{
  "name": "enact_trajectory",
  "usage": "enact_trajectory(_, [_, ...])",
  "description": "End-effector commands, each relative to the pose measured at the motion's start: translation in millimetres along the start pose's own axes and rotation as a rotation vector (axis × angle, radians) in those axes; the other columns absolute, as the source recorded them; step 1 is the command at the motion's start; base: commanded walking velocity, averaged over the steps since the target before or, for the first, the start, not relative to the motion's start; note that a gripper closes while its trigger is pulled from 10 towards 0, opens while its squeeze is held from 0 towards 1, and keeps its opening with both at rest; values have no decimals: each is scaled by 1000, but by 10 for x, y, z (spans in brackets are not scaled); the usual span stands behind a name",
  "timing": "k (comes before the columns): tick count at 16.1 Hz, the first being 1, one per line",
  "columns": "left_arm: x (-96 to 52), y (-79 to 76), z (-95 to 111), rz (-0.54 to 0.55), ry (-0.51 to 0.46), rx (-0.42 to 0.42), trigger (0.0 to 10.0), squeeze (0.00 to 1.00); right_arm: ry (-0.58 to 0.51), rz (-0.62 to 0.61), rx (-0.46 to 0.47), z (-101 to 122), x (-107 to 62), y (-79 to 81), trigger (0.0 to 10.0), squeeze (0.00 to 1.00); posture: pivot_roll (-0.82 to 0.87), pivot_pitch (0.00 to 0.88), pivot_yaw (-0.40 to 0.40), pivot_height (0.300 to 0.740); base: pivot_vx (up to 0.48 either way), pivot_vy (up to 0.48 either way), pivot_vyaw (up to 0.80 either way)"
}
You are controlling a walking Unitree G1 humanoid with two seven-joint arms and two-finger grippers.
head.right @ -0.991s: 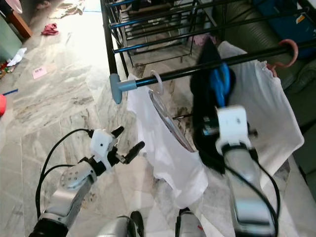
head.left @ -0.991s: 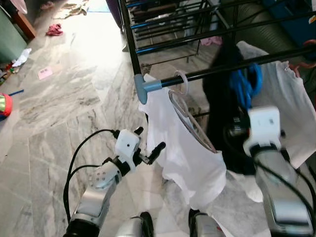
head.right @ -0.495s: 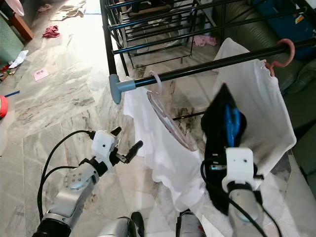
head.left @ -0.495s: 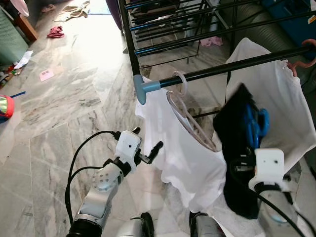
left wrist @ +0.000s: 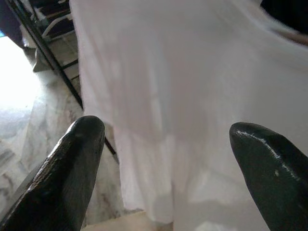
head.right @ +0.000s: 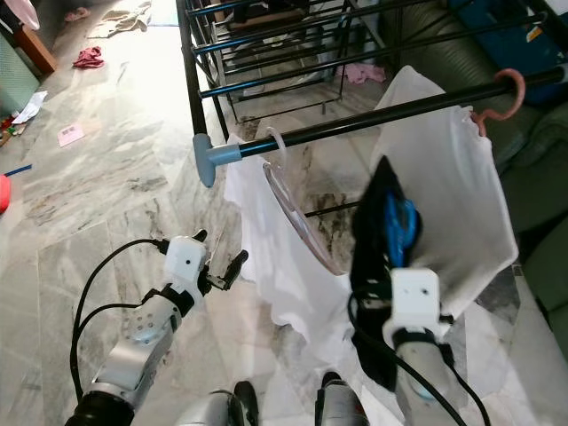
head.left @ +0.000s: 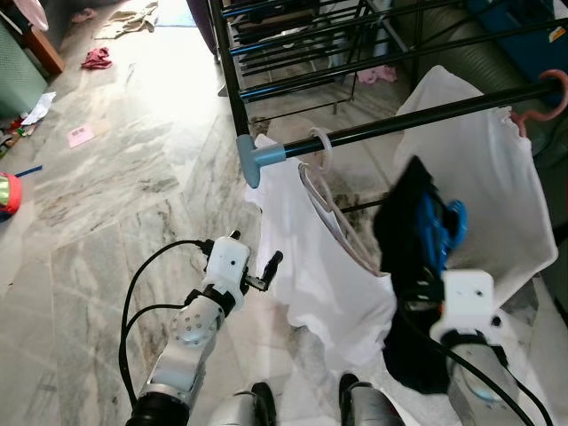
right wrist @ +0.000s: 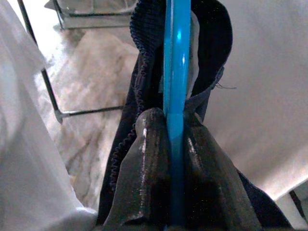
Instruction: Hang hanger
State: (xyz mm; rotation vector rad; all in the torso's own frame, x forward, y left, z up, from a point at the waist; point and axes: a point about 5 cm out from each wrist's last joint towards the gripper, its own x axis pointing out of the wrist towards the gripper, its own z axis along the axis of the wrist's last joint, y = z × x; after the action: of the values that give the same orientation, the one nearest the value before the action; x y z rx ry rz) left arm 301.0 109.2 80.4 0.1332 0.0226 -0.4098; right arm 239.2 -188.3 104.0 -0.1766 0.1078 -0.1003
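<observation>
The right claw (right wrist: 175, 159), clamped tight on the blue hanger (head.left: 437, 232) with its dark garment (head.right: 377, 222), has dropped back below the rail (head.left: 417, 120), leaving the hanging undone, while the left claw (left wrist: 166, 159) idles wide open, empty.

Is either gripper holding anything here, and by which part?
The right gripper clamps the blue hanger by its bar, dark garment on it. The left gripper holds nothing.
</observation>
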Motion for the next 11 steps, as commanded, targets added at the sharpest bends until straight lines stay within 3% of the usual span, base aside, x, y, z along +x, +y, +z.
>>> enact_trajectory(1, [-32,62,-52,36,15,7,10000,0,-15,11,11,9,1,50,10000,0,-91,219,81,740,0,0,0])
enact_trajectory(6, [-115,103,-120,97,17,5,10000,0,20,119,55,-40,104,315,10000,0,-26,173,37,740,-158,0,0])
enact_trajectory(9, [-67,175,-123,170,23,-4,10000,0,61,113,60,-156,140,323,10000,0,-14,143,39,740,0,0,0])
enact_trajectory(11, [-84,135,-203,163,48,0,10000,0,107,93,51,-287,111,308,10000,0,-23,112,45,740,0,0,0])
